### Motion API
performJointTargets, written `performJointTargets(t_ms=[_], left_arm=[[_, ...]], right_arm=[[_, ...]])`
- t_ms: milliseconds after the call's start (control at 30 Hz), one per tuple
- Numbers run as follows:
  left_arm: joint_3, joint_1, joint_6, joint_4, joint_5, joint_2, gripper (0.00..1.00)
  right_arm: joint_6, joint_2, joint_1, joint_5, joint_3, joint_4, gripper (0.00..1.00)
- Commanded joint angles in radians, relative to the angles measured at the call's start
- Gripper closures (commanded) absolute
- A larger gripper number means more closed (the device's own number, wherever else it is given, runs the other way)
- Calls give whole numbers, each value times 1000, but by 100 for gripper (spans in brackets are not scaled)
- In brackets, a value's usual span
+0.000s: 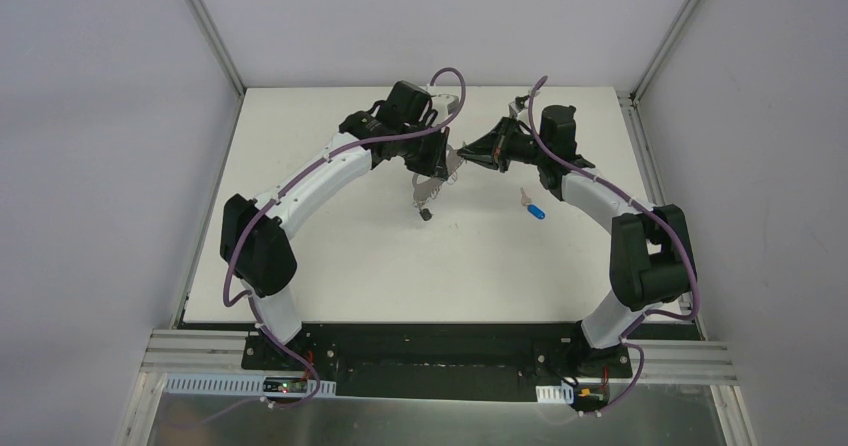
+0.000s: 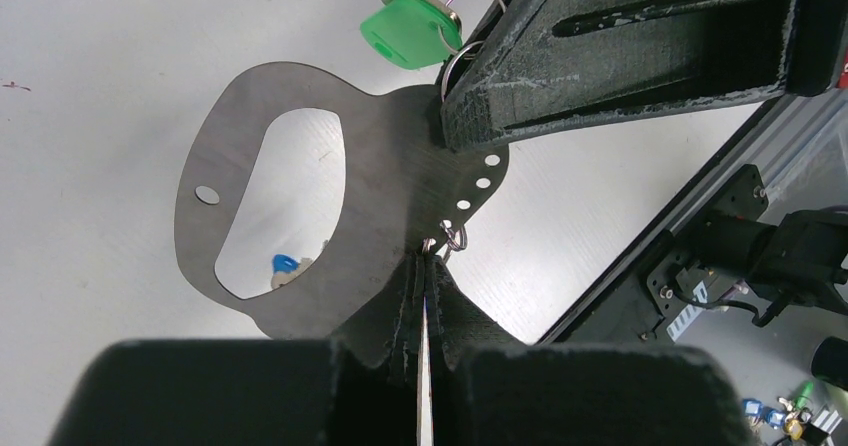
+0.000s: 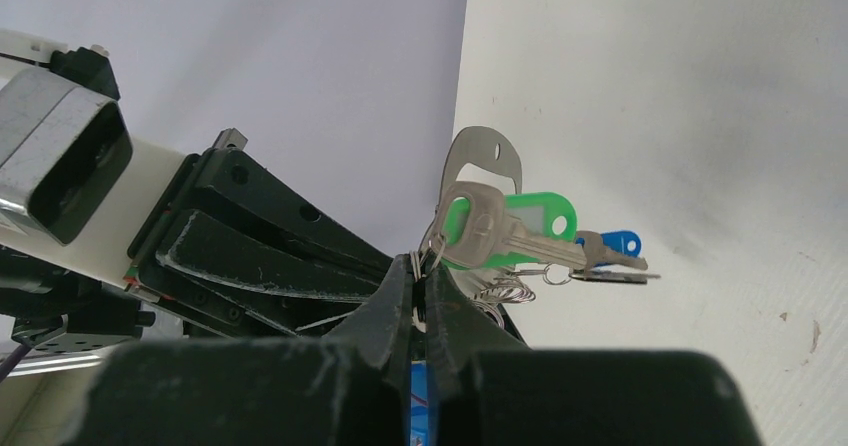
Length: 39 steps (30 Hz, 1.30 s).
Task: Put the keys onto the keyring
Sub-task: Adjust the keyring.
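The surface is a pale, off-white matte sheet, closed in by grey panels on 3 sides and lightly specked with small marks. 1 thing plainly lies on it: the blue key, flat and right of centre, its silver blade pointing to the far left and its blue head on the nearer end. A small black tag sits low near the centre; whether it touches the surface cannot be told.
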Motion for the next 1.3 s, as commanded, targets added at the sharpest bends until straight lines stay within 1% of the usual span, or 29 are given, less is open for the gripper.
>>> performJointTargets(t_ms=[0,233,367,500,733,967,1033,1167,1267], left_arm=[[34,-9,-29,9,32,6,100],[18,0,-88,9,88,-16,100],[-10,2,-119,10,106,-29,100],[-40,3,-132,20,109,-42,100],[-53,16,-107,14,93,-49,100],[-61,22,-92,27,129,-47,100],[-69,24,-76,32,139,-54,94],[-106,25,-29,51,141,-94,77],[-140,25,-27,77,120,-128,68]], right_arm=[[-16,-37,-1,-21,15,43,100],[-130,-46,-5,-19,15,6,100],[-160,-44,-6,-39,18,13,100],[-160,-41,-5,-62,16,43,100],[-150,-44,-5,-68,15,52,100],[-132,-42,-9,-67,18,53,100],[-108,-44,-14,-60,17,57,100],[-31,-55,-23,-18,10,59,100],[32,-48,-35,27,13,22,100]])
